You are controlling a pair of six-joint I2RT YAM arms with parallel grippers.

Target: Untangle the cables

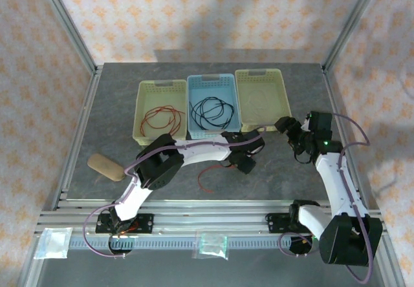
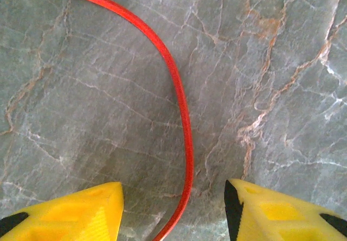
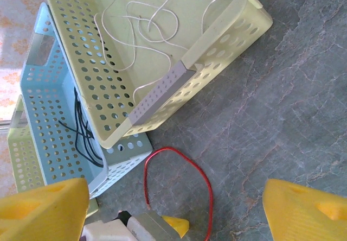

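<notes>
A loose red cable (image 1: 200, 178) lies on the grey table in front of the baskets. In the left wrist view this red cable (image 2: 184, 121) runs on the table between the open yellow fingers of my left gripper (image 2: 173, 208), untouched. My left gripper (image 1: 244, 164) hovers low over the cable's right end. My right gripper (image 1: 292, 138) is open and holds nothing, near the right basket's front corner; between its fingertips (image 3: 173, 197) I see the red loop (image 3: 203, 176). Red cables (image 1: 162, 117), black cables (image 1: 210, 111) and white cables (image 3: 146, 24) lie in separate baskets.
Three perforated baskets stand side by side at the back: left yellow basket (image 1: 141, 112), blue basket (image 1: 191, 106), right yellow basket (image 1: 284, 99). A brown oval block (image 1: 107, 166) lies at the left. Plastic bags (image 1: 212, 244) rest on the front rail.
</notes>
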